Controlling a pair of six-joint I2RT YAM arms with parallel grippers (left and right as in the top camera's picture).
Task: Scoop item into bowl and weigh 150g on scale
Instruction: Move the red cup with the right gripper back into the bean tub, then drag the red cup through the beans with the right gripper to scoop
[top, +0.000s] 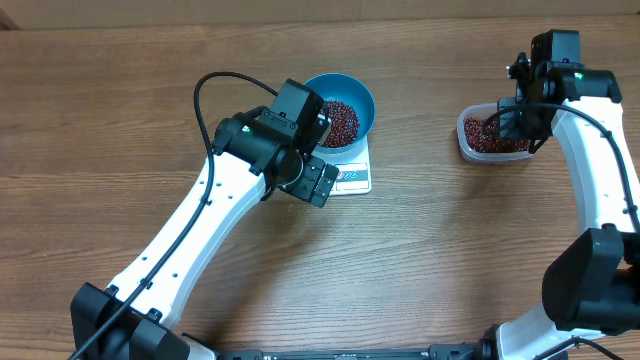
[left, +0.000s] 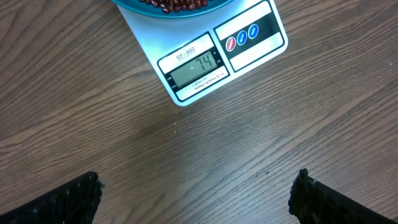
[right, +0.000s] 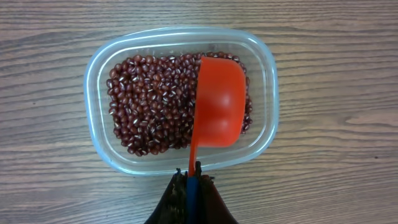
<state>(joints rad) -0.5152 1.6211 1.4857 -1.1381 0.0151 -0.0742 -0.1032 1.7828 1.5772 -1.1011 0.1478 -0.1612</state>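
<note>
Right claw (right: 193, 174) clenched on orange scoop (right: 217, 102) over beans (right: 149, 106); left claw (left: 196, 190) released; scale (left: 211, 56) labelled SF-400.

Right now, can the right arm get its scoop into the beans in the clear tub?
Probably yes: the right gripper holds the orange scoop over the open tub; nothing covers the beans.

The left arm (top: 200, 215) hides much of the scale (top: 355, 178)
</note>
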